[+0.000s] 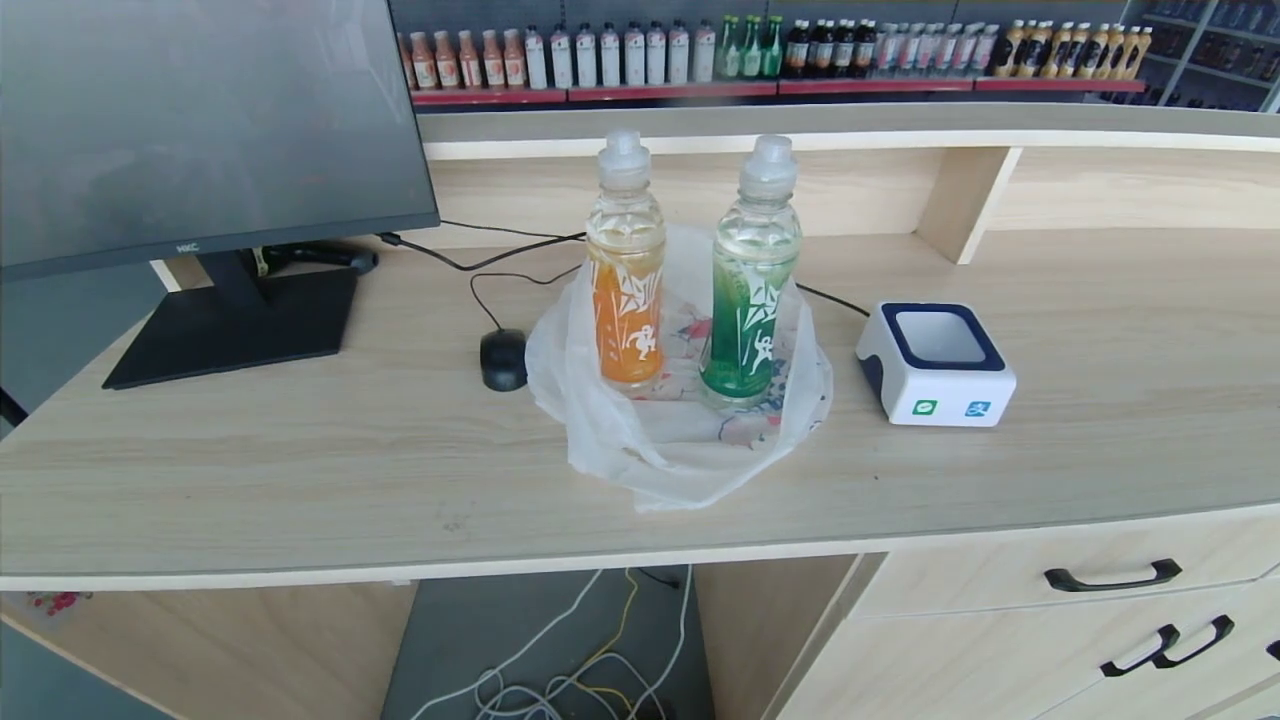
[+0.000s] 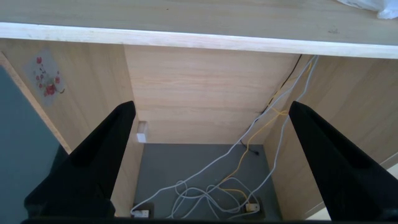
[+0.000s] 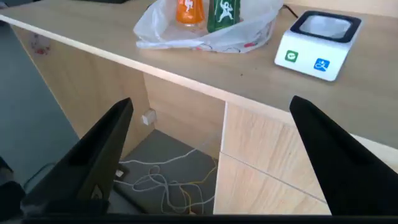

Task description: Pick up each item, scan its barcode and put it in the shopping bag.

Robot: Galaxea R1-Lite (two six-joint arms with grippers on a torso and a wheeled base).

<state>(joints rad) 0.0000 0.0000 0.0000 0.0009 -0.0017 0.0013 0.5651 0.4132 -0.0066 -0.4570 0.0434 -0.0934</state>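
Note:
Two drink bottles stand upright inside the flattened white shopping bag (image 1: 680,440) at the counter's middle: an orange-label bottle (image 1: 627,270) and a green-label bottle (image 1: 752,280). To their right sits the white and blue barcode scanner (image 1: 935,365). My left gripper (image 2: 211,162) hangs open above the counter's front edge, facing the leg space with its cables. The right gripper (image 3: 211,155) is also open, high in front of the counter, with the bag (image 3: 205,28), the orange bottle (image 3: 189,11), the green bottle (image 3: 222,14) and the scanner (image 3: 318,43) beyond it.
A monitor (image 1: 200,130) on a black stand fills the counter's left, with a black mouse (image 1: 503,358) and cables beside the bag. Drawers with black handles (image 1: 1112,578) are under the counter's right side. Loose cables (image 1: 570,670) lie on the floor in the leg space.

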